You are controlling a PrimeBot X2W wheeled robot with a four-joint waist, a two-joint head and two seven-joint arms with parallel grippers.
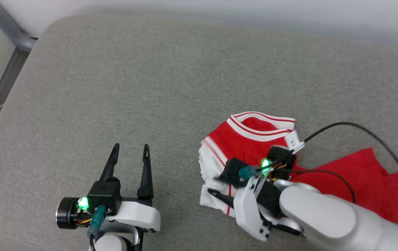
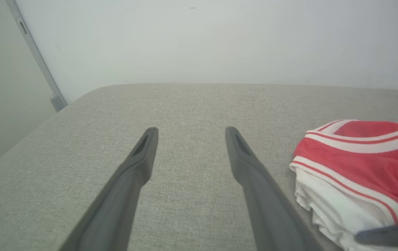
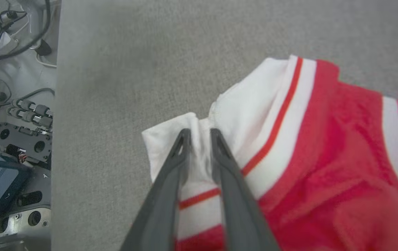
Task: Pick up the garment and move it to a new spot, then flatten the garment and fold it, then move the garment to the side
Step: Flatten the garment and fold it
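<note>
The garment (image 1: 247, 143) lies crumpled on the right half of the grey padded surface (image 1: 171, 80), collar up and its red body trailing off to the right. My right gripper (image 1: 216, 183) is down at its near left corner. In the right wrist view, that gripper (image 3: 200, 134) has its jaws nearly together with a fold of the white sleeve (image 3: 171, 139) pinched between them. My left gripper (image 1: 131, 148) stands open and empty over bare surface, well to the left of the garment. From the left wrist, its open fingers (image 2: 192, 132) point across the surface, with the garment (image 2: 359, 157) at the right.
The surface's left edge (image 1: 7, 104) drops off beside a grey metal frame (image 1: 10, 31). A pale wall (image 2: 199, 42) backs the far side. Past the near edge, cables and equipment (image 3: 10, 139) lie on the floor. A black cable (image 1: 355, 127) arcs over the garment from my right wrist.
</note>
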